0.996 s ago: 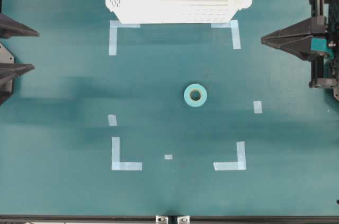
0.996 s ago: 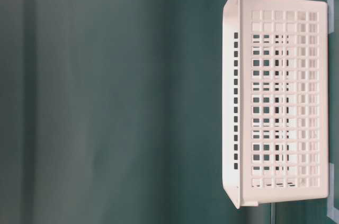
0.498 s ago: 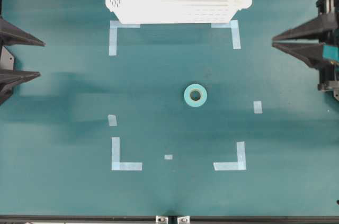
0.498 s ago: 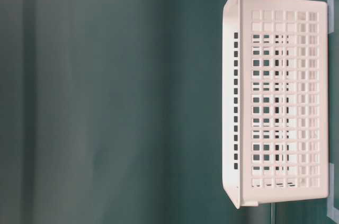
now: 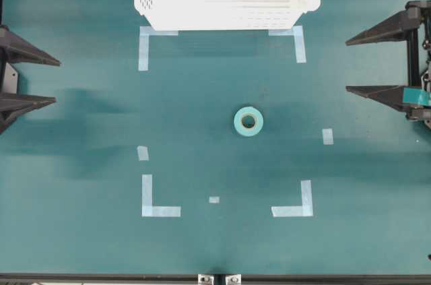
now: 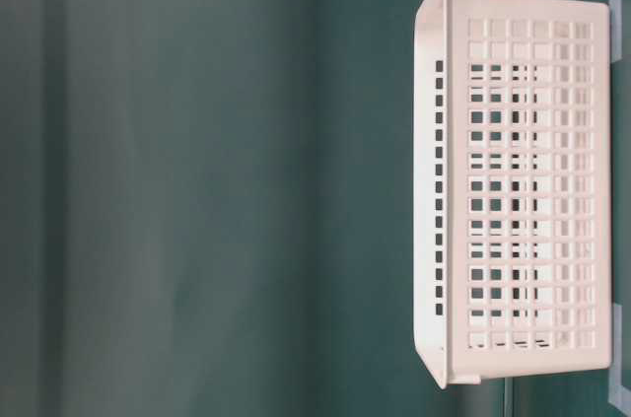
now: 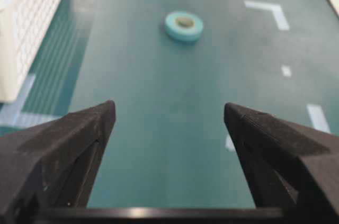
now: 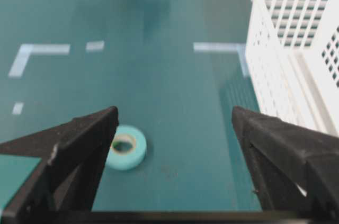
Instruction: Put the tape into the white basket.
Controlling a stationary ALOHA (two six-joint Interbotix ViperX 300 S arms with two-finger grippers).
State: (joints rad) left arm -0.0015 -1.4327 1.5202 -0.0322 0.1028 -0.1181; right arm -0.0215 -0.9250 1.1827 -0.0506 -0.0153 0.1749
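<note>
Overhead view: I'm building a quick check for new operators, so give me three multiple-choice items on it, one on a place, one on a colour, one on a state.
1. Where does the tape lie?
A. inside the white basket
B. flat on the table, apart from the basket
C. between the left gripper's jaws

2. What colour is the table?
A. dark teal
B. white
C. red

3. How does the right gripper stand?
A. shut on the tape
B. shut and empty
C. open and empty

Answers:
1 B: the roll sits on the bare mat, well short of the white basket at the top edge.
2 A: the mat is dark teal throughout, marked only by pale strips.
3 C: its jaws stand wide apart at the right edge with nothing between them; the left gripper is open too.
</note>
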